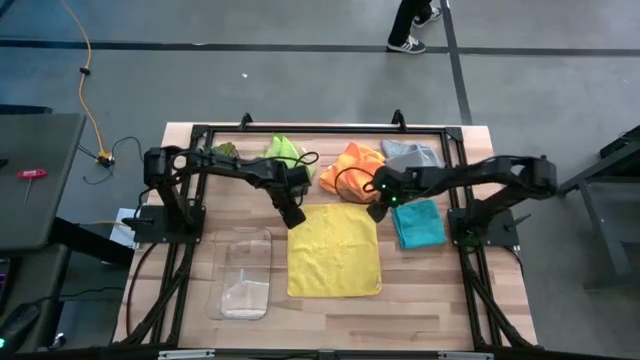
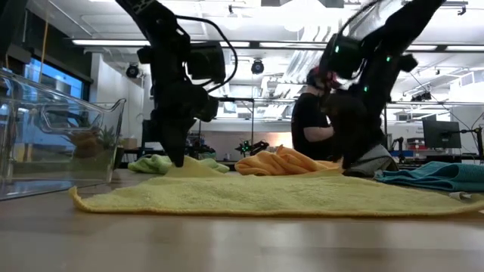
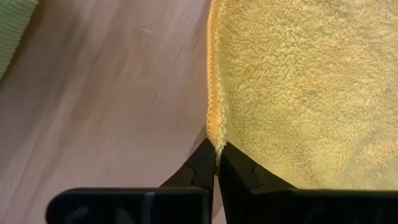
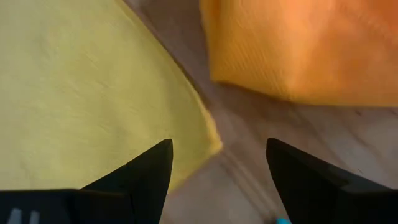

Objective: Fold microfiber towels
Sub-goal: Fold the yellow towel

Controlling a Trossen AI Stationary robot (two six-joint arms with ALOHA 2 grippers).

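Yellow towel point(image 1: 333, 251) lies flat between clear bin point(image 1: 243, 272) and teal towel point(image 1: 418, 222)

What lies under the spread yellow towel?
The yellow towel lies flat on the wooden table, edges down in the low view. Nothing bulges beneath it, though the wood it covers is hidden. The left gripper pinches one corner.

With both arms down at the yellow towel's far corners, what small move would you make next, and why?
Probably close the right tool on the yellow towel. The left tool is already shut on the towel's edge at its corner, while the right one hangs open astride the other far corner, beside the orange towel. Lifting now would raise one side only.
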